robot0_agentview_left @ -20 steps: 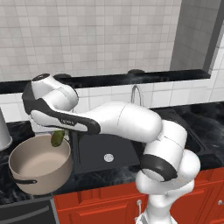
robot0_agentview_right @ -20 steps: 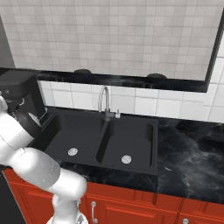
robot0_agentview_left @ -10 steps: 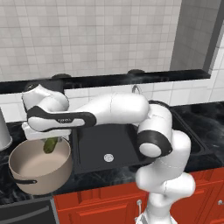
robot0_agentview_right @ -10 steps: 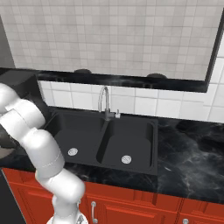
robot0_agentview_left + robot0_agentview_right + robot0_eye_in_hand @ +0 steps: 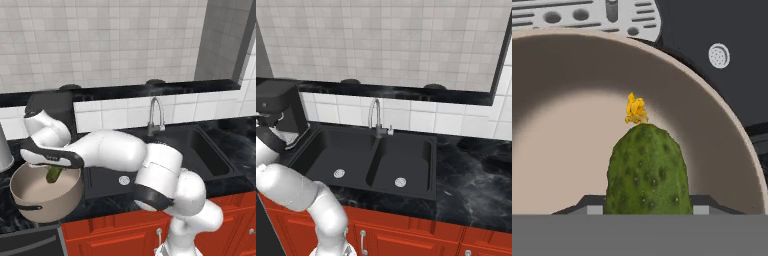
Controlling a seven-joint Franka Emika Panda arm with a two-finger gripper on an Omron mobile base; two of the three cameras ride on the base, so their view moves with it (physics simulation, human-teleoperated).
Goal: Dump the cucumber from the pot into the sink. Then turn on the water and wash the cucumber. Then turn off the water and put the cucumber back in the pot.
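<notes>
One cucumber hangs above the pale interior of the single pot, pinched in the end effector; the hand view shows its yellow flower tip pointing across the pot toward the back; the pot stands on the black counter just left of the sink, whose two basins each hold one silver drain; one gooseneck faucet rises behind.

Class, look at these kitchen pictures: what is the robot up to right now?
The white arm reaches left over the pot, which sits on the counter beside the black sink. Its gripper is shut on the cucumber, holding it above the pot's pale interior. The sink basins look dry, and no water runs from the faucet.
</notes>
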